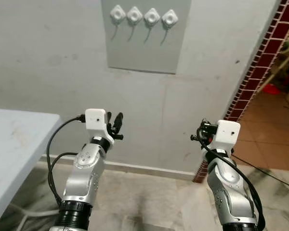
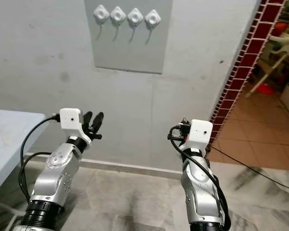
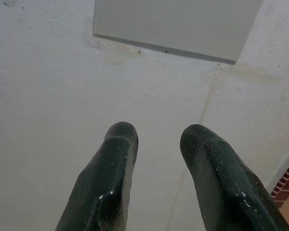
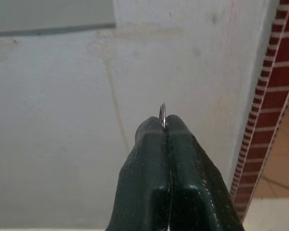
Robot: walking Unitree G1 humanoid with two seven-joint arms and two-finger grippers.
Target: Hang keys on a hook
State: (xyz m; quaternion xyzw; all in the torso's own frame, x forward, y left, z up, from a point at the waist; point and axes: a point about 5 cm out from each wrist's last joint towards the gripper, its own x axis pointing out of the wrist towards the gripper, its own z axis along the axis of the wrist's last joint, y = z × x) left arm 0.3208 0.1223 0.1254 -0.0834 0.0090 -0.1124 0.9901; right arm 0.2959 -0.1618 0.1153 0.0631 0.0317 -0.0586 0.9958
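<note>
right gripper [image 4: 164,126] pinched tight on the key ring [image 4: 162,111], only a thin sliver showing past the tips, centre frame. left gripper [image 3: 156,139] spread apart, empty. hooks [image 1: 142,18] on the panel, top centre (well above). risk: ring slips or misses the hook on the reach up.

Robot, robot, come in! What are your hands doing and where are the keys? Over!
Right hand shut on key ring. Left hand open, raised. Four hooks on wall board above, bare. Nothing in the way.
</note>
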